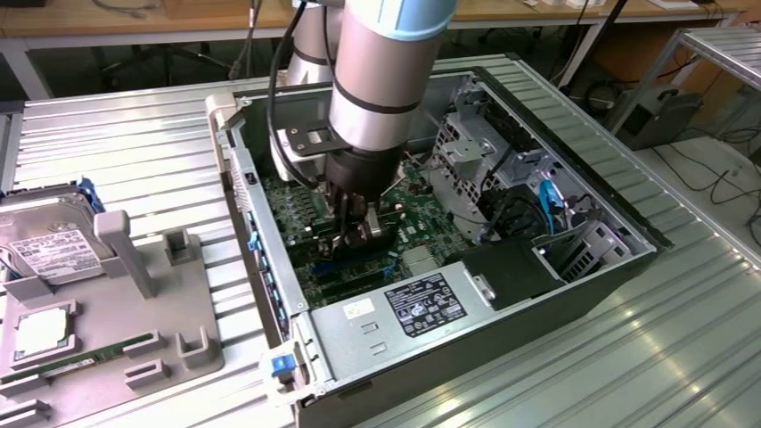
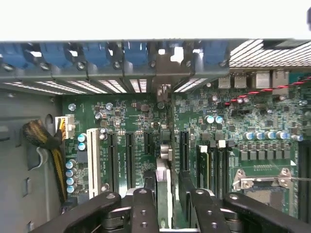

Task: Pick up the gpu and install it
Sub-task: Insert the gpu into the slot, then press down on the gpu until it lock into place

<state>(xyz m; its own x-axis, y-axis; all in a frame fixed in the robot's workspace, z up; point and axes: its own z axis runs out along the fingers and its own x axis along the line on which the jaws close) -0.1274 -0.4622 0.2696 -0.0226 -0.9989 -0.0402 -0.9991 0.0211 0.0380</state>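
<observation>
The gpu (image 2: 164,167) shows edge-on in the wrist view as a thin card upright between my two fingers (image 2: 145,206), over the black expansion slots (image 2: 129,158) of the green motherboard (image 2: 121,114). Its silver end bracket (image 2: 169,65) reaches the row of blue-clipped openings in the case's rear wall. My gripper (image 2: 165,194) is open around the card. In the exterior view my gripper (image 1: 356,234) reaches down inside the open computer case (image 1: 618,267), low over the motherboard (image 1: 291,209). Whether the card's edge sits in a slot is hidden.
A silver power supply (image 1: 405,312) fills the case's near end, with drive cages and cables (image 1: 523,205) on the exterior view's right. A CPU socket (image 2: 262,179) lies beside the slots. Outside the case, a grey fixture (image 1: 143,303) holds a hard drive (image 1: 48,250) and a green memory stick (image 1: 84,361).
</observation>
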